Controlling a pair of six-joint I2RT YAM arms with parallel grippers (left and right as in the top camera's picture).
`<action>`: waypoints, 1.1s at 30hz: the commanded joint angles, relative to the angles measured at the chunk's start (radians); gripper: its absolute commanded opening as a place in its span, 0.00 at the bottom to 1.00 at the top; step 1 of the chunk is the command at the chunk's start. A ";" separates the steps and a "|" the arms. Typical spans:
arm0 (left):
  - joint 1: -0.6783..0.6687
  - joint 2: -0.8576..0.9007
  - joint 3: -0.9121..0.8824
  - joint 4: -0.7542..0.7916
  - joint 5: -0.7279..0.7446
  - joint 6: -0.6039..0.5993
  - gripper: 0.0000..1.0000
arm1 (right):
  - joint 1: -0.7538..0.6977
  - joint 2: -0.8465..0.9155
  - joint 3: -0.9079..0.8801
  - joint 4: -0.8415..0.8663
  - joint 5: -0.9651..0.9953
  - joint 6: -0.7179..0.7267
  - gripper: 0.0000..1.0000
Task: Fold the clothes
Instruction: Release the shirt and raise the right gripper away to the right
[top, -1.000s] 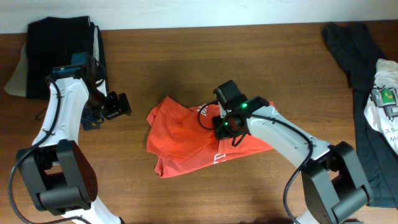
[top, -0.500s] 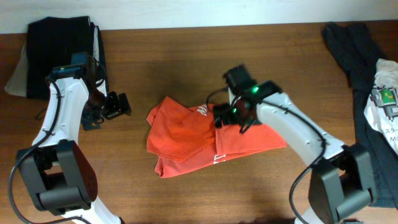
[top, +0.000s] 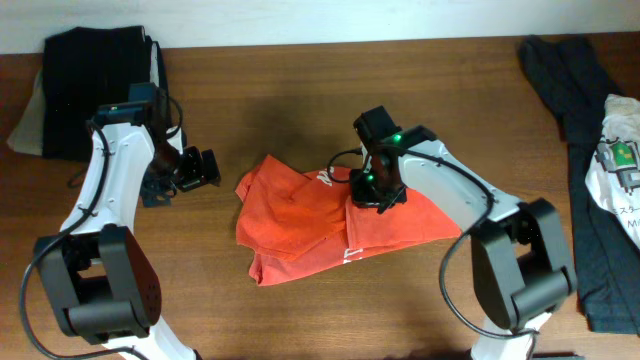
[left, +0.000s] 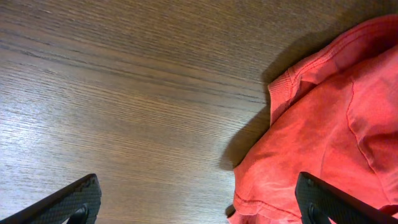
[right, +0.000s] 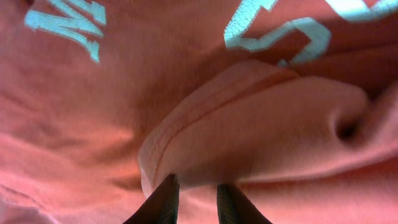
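The red-orange T-shirt (top: 300, 215) lies crumpled at the table's middle, with white lettering showing near its centre. My right gripper (top: 372, 195) is down on its upper middle. In the right wrist view the fingers (right: 198, 199) are partly open, beside a thick fold of the shirt (right: 249, 124) below the white letters. My left gripper (top: 195, 170) hovers over bare wood just left of the shirt, open and empty. In the left wrist view its wide-apart fingers (left: 196, 205) frame the shirt's left edge and a ribbed hem (left: 323, 112).
A dark folded garment (top: 95, 75) lies on a pale cloth (top: 28, 125) at the back left. A dark grey garment (top: 575, 90) and a white one with a label (top: 620, 160) lie along the right edge. The wooden table (top: 250, 100) shows between them.
My right gripper pulled the shirt's right part out to the right, then came back left onto the shirt's middle. My left gripper has edged right, closer to the shirt.
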 joint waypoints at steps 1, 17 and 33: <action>-0.002 -0.023 0.015 0.002 0.007 0.020 1.00 | 0.005 0.045 -0.006 0.067 -0.013 0.018 0.25; -0.002 -0.023 -0.201 0.161 0.232 0.100 1.00 | -0.176 -0.036 0.493 -0.346 0.263 -0.072 0.99; -0.039 -0.012 -0.566 0.518 0.575 0.147 1.00 | -0.578 -0.031 0.533 -0.515 0.055 -0.177 0.99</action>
